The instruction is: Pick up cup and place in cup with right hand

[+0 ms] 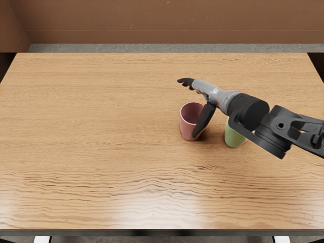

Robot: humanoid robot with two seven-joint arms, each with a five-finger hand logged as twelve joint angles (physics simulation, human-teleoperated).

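My right hand (195, 105) comes in from the right edge above the table, its fingers extended to the left and its thumb spread downward, holding nothing. Below the palm stands an upright pink cup (188, 126), open side up; the thumb crosses in front of its right side. A green cup (233, 136) stands to the right of the pink one, its upper part hidden behind the wrist and forearm. Whether the thumb touches the pink cup I cannot tell. The left arm does not show.
The wooden table (101, 126) spans the view, its front edge along the bottom. Behind it are a grey floor strip and a brown wall (152, 23). The right forearm stretches over the table's right side.
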